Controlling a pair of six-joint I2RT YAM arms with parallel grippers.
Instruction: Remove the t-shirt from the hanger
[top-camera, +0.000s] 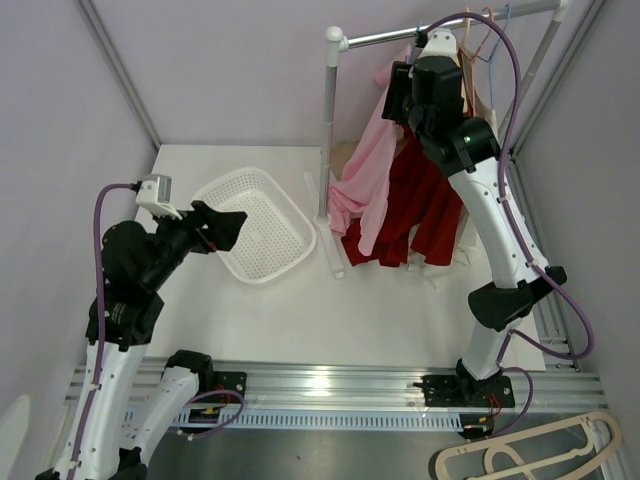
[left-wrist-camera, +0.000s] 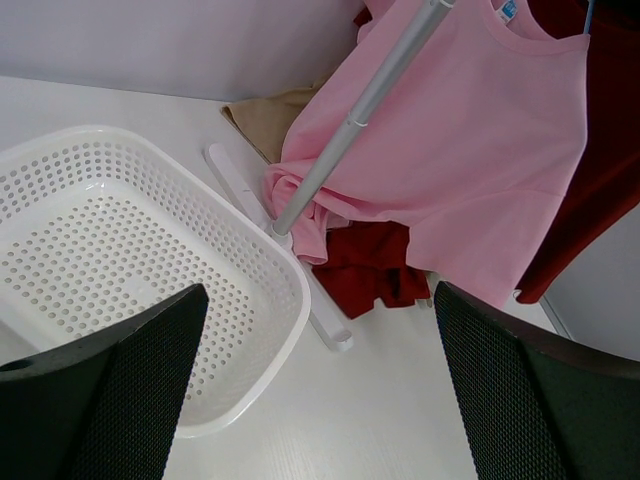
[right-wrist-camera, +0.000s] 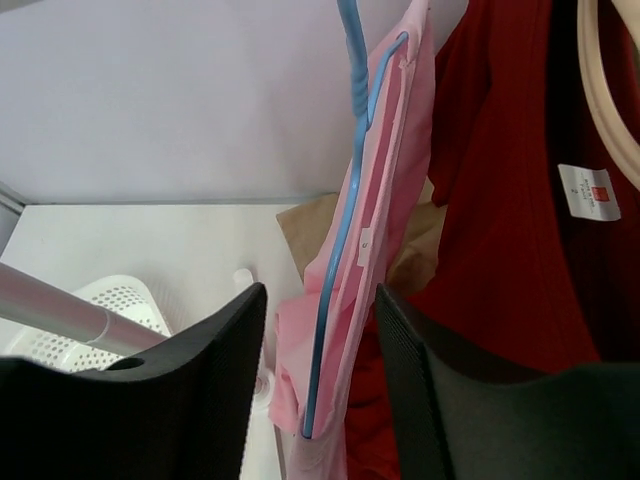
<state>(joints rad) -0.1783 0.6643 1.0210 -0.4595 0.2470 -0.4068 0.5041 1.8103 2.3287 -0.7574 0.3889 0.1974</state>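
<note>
The pink t-shirt (top-camera: 365, 185) hung on a blue hanger (right-wrist-camera: 345, 230) on the far right rail (top-camera: 400, 35). The right gripper (right-wrist-camera: 320, 300) had its fingers partly apart around the shirt's edge, and I could not tell if it pinched. The left gripper (left-wrist-camera: 320, 295) was wide open and empty by the basket (top-camera: 300, 225).

2 white arms (top-camera: 497, 225) with black joints, purple cables (top-camera: 516, 70), black textured fingers (left-wrist-camera: 520, 400).

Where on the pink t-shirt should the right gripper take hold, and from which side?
Grip the shoulder edge of the pink t-shirt, beside the blue hanger, coming level from the near side. It hangs edge-on to the right gripper, so the thin fold probably fits between the jaws.
</note>
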